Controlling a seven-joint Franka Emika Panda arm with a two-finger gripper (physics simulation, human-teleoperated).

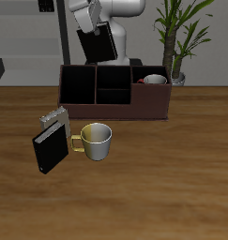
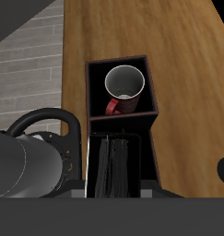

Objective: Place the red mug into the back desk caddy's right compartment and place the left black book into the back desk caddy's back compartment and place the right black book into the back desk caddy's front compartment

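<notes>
The red mug (image 1: 155,81) stands upright inside the right compartment (image 1: 151,89) of the back desk caddy (image 1: 148,106); in the wrist view the red mug (image 2: 123,88) shows its white inside. My gripper (image 1: 95,34) is shut on a black book (image 1: 103,43), apparently the left black book, and holds it tilted in the air above the caddy's black-walled sections. That book (image 2: 113,164) shows edge-on in the wrist view, over the caddy (image 2: 151,92). The other black book (image 1: 50,148) stands on the table well in front of the caddy.
A grey patterned book (image 1: 54,119) stands just behind the black book on the table. A pale mug with a yellow handle (image 1: 95,141) sits beside them. A potted plant (image 1: 174,37) rises behind the caddy's mug end.
</notes>
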